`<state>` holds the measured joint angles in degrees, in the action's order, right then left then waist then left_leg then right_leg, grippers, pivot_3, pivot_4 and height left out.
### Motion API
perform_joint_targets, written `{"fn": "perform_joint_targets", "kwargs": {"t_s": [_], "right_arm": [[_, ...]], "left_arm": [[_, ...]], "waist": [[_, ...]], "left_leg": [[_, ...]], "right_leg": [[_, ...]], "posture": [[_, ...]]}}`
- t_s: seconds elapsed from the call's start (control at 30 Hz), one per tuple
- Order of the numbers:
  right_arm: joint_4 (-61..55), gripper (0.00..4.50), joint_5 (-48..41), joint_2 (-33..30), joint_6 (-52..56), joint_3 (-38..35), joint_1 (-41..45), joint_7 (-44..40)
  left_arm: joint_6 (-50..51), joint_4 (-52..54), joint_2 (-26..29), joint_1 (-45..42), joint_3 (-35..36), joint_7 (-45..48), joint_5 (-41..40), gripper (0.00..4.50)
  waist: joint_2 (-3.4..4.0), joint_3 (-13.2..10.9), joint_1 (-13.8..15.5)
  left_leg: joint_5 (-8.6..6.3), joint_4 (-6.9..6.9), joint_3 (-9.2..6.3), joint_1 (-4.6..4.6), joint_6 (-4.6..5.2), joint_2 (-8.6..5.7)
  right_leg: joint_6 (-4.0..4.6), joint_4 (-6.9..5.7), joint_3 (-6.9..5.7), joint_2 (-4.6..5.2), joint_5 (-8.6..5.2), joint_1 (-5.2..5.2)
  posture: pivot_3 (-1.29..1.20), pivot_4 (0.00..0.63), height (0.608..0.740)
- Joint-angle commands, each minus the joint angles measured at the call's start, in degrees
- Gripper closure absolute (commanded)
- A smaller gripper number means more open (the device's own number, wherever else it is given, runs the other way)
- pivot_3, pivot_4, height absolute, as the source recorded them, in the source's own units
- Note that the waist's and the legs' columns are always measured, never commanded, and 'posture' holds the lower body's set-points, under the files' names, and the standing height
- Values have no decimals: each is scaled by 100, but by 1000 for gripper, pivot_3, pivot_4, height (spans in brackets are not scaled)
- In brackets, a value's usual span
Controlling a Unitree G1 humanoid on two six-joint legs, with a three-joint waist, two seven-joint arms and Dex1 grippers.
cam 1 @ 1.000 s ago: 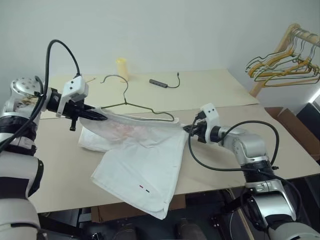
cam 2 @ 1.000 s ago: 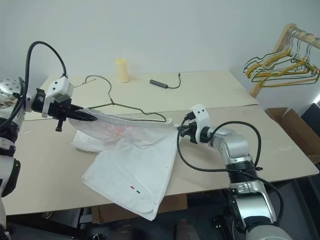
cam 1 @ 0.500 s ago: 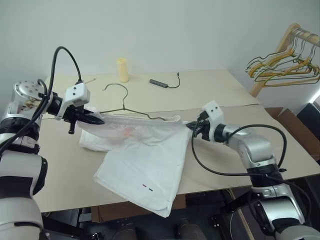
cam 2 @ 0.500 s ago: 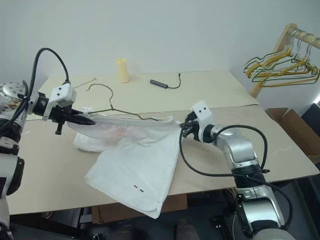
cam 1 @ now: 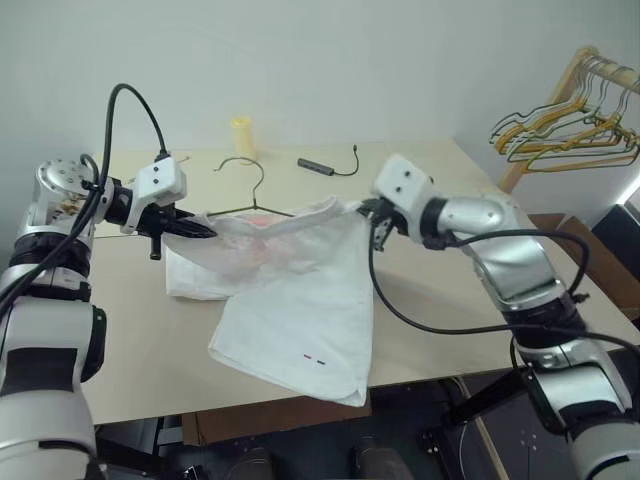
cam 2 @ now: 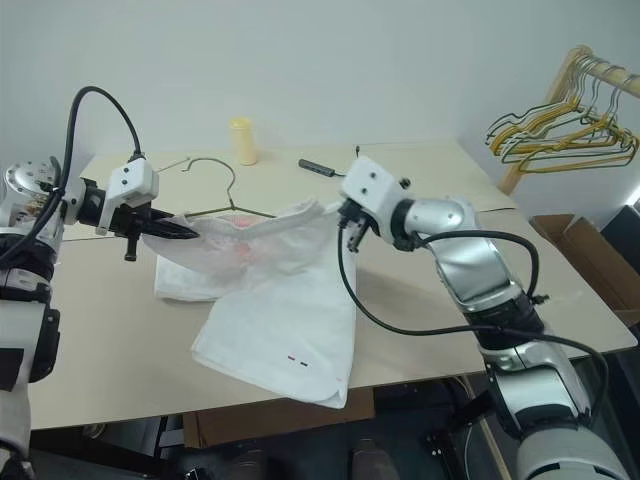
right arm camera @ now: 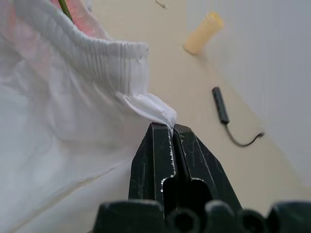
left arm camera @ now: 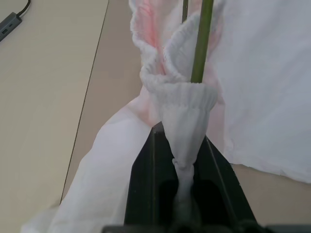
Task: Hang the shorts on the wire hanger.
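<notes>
Slippage is the risk: the right claw [cam 2: 343, 212] pinches only a thin waistband corner of the shorts [cam 2: 285, 300], the left claw [cam 2: 180, 231] clamps the other end with the wire hanger [cam 2: 215, 185], above the table [cam 2: 430, 190].

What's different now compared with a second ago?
The right gripper has risen and swung leftward, lifting its pinched corner of the shorts off the table. The left gripper stays clamped on the waistband; the wire hanger remains threaded inside.

A beige table [cam 1: 130, 330] stands against a plain white wall [cam 1: 330, 60].
</notes>
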<state>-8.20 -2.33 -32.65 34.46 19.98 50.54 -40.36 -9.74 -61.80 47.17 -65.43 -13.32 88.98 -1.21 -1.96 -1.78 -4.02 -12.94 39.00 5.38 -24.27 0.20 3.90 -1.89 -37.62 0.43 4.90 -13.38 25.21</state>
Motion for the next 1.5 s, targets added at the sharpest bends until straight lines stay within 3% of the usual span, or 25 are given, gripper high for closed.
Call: {"fn": "perform_joint_targets", "kwargs": {"t_s": [0.03, 0.53, 0.63, 0.87, 1.17, 1.37, 1.5], "right_arm": [[-329, 4478, 187, 51, -240, 164, 145, -218], [-118, 4478, 852, 242, -354, 455, 76, -334], [-320, 3776, 740, 116, -453, 447, -49, -669], [-118, 1359, 672, 164, -486, 348, -177, -945], [517, 1359, 546, 431, -562, 43, 10, -894], [358, 1359, -288, 402, 23, -160, 64, -1781], [347, 1359, -569, 412, 372, -224, 96, -1899]], "left_arm": [[5, 142, -12, -221, 245, 5, -7, 4500], [226, 665, 65, 168, 425, 352, -500, 4500], [204, 646, 24, 149, 479, 352, -420, 4500], [117, 674, -2, 181, 404, 352, -516, 4500], [168, 997, 103, 396, 78, 352, -868, 4500], [167, 1185, 171, 456, -19, 352, -1112, 4500], [223, 1265, 205, 467, -77, 352, -1363, 4500]], "waist": [[0, 0, 5], [-1, 0, 9], [-1, 0, 9], [-1, 1, 7], [-1, 1, -3], [-1, 1, 2], [-1, 1, 3]], "left_leg": [[0, 0, 0, -1, 0, 0], [0, 3, 0, 1, 0, 0], [0, 2, 0, 0, 0, 0], [0, 3, 0, 4, 0, 0], [0, 3, 1, 5, 0, 0], [0, 3, 0, 3, 0, 0], [0, 3, -2, 5, 0, 0]], "right_leg": [[0, 1, 0, 0, 0, -1], [1, -4, -3, 2, 1, -2], [0, -1, -3, 2, 0, -3], [1, -4, -3, 2, 1, -4], [1, -4, -2, 2, 1, -5], [0, -2, -2, 2, 1, -5], [1, -4, -3, 2, 1, -6]], "posture": [[-14, 0, 740], [-14, 0, 740], [-16, 0, 740], [-29, 0, 740], [-24, 0, 740], [-21, 0, 740], [-21, 0, 740]]}}
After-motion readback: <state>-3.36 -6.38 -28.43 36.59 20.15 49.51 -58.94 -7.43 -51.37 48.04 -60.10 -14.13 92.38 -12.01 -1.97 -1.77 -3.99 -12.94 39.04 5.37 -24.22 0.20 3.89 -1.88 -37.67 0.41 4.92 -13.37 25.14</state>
